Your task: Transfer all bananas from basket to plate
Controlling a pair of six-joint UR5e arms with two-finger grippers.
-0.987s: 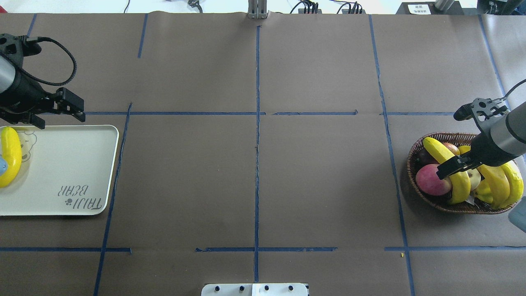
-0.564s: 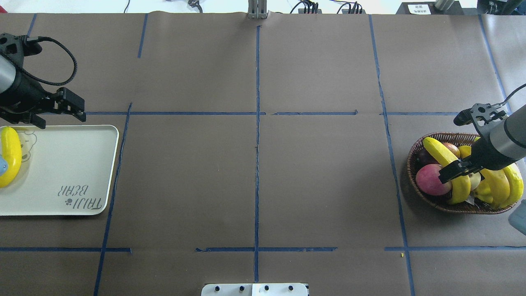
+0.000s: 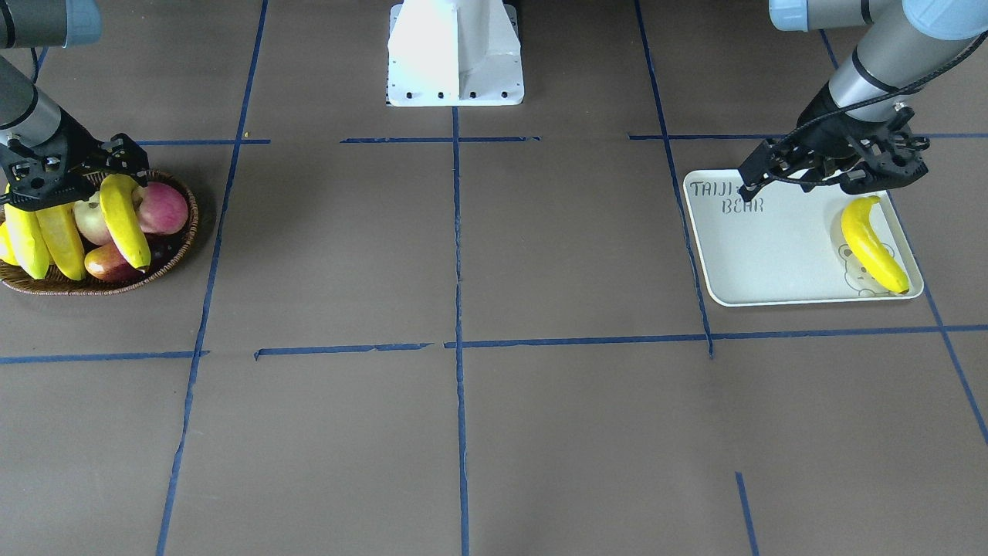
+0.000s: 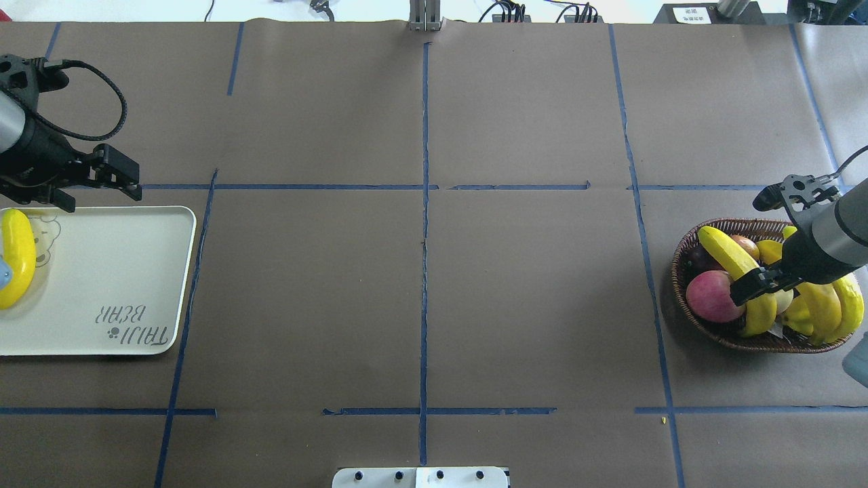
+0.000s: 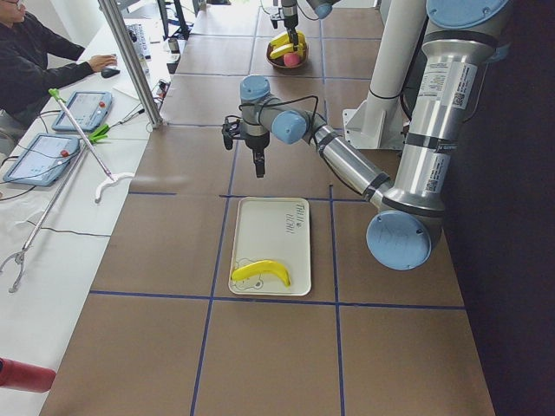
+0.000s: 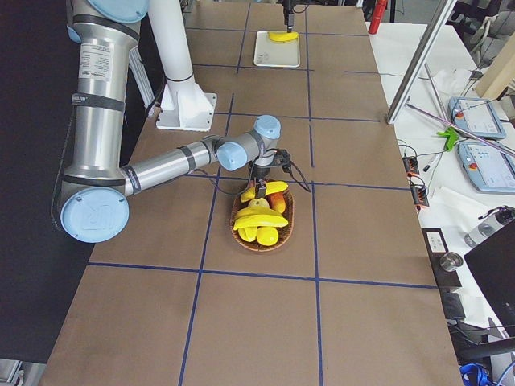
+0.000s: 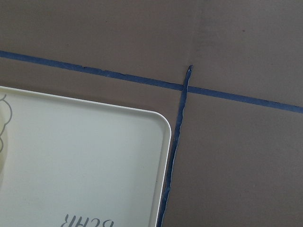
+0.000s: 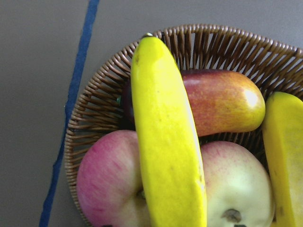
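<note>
Three yellow bananas lie in the wicker basket [image 4: 680,261] [image 3: 187,235] at the table's right end, on top of other fruit. My right gripper [image 4: 763,281] [image 3: 79,182] stands open low over the banana [image 4: 724,252] [image 3: 127,224] [image 8: 165,142] nearest the table's middle, its fingers straddling it. The other two bananas [image 4: 822,308] [image 3: 62,235] lie beside my wrist. One more banana [image 4: 17,261] [image 3: 868,243] [image 5: 260,271] rests on the pale plate [image 4: 108,271] [image 3: 772,255] [image 7: 71,156] at the left end. My left gripper [image 4: 98,193] [image 3: 803,184] hangs open and empty over the plate's far edge.
A red apple [image 4: 712,298] [image 8: 106,182], a pale apple [image 8: 239,189] and a red-yellow fruit [image 8: 222,101] share the basket. Brown paper with blue tape lines stretches between plate and basket. The white robot base [image 3: 455,54] stands mid-table. A person [image 5: 35,61] sits at the side bench.
My right gripper has sunk a little lower onto the basket's front banana and shifted slightly toward the robot. The left arm and the banana on the plate have not moved.
</note>
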